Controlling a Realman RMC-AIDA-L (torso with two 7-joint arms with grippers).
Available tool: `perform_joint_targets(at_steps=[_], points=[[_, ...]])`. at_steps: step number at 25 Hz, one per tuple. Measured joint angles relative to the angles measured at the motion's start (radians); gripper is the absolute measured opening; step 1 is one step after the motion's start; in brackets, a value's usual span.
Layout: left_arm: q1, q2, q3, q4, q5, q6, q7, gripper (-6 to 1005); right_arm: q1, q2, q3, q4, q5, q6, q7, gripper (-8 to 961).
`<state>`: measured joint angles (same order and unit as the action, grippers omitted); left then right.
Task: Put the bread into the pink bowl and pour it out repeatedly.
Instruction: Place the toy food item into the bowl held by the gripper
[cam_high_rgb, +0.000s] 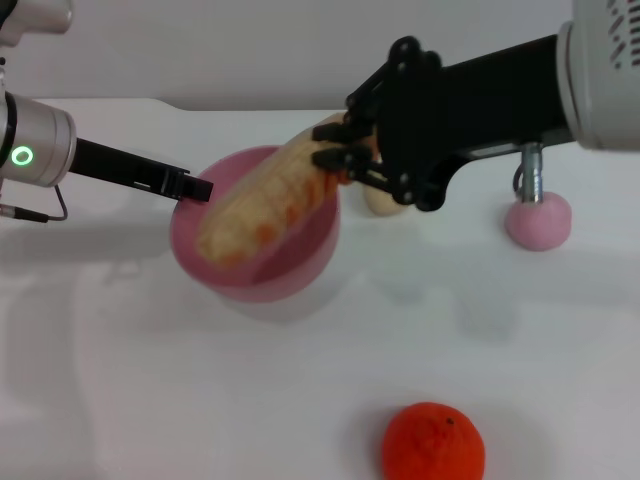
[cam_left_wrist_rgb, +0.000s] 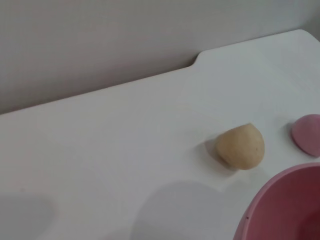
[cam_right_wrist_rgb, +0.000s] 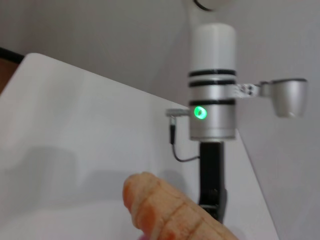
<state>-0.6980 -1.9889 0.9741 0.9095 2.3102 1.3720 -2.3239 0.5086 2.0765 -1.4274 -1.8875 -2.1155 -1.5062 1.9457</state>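
A beige ball (cam_high_rgb: 378, 197), pink ball (cam_high_rgb: 538, 221) and orange fruit (cam_high_rgb: 433, 443) dot the counter (cam_high_rgb: 150, 380). Right end effector (cam_high_rgb: 345, 152) grips the ridged bread (cam_high_rgb: 270, 205), slanting into the glossy pink bowl (cam_high_rgb: 255, 240); left end effector (cam_high_rgb: 190, 188) pinches its nine-o'clock rim.

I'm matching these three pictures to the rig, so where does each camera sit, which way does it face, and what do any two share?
Head view: on the head, looking forward and down at the table; both arms show, left gripper at the pink bowl, right gripper holding the bread.
Left wrist view: on the left arm, facing the small beige ball; no own fingers show.
Right wrist view: on the right arm, facing the left arm.
Left wrist and head views share bowl and ball.
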Motion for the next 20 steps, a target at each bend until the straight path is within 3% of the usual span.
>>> perform_joint_targets(at_steps=[7,20], points=[[-0.005,-0.003,0.000,0.000,-0.004,0.017,0.000,44,-0.010,-0.002,0.058,0.137,0.002,0.035,-0.056,91],[-0.029,-0.026,0.002,0.002,-0.008,0.038,0.012,44,0.019,-0.003,0.051,0.310,0.075,0.089,-0.170,88]])
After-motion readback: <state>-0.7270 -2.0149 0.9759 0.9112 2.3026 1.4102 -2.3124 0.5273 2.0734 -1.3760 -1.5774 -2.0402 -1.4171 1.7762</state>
